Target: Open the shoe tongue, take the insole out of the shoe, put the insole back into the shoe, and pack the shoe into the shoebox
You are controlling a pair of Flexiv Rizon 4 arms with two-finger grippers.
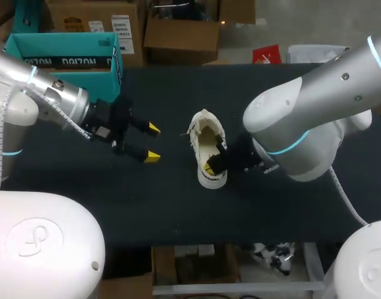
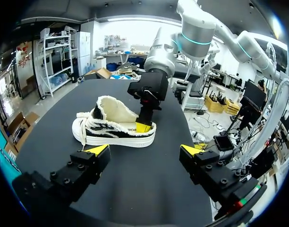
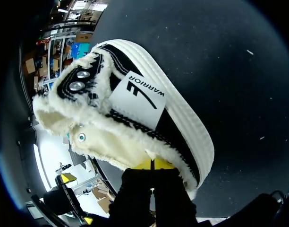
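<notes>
1. Shoe (image 1: 205, 132) stands sole-down at mid-counter (image 1: 178, 212).
2. Right claw (image 1: 210, 164) pinches its heel collar, tips nearly together.
3. Left claw (image 1: 153, 142) hovers beside the shoe, wide open and empty.
4. Shoebox (image 1: 60, 61) sits at the far-left corner.

Shoe (image 2: 114, 132): white sole, black stripes, cream fleece lining. Table (image 1: 178, 205) black. Shoebox (image 1: 60, 45) teal. Left end effector (image 1: 152, 142): yellow tips.

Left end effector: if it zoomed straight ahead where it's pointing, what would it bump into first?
Most likely the shoe, which lies right ahead of the open left end effector with nothing showing between them, though depth is hard to judge.
</notes>
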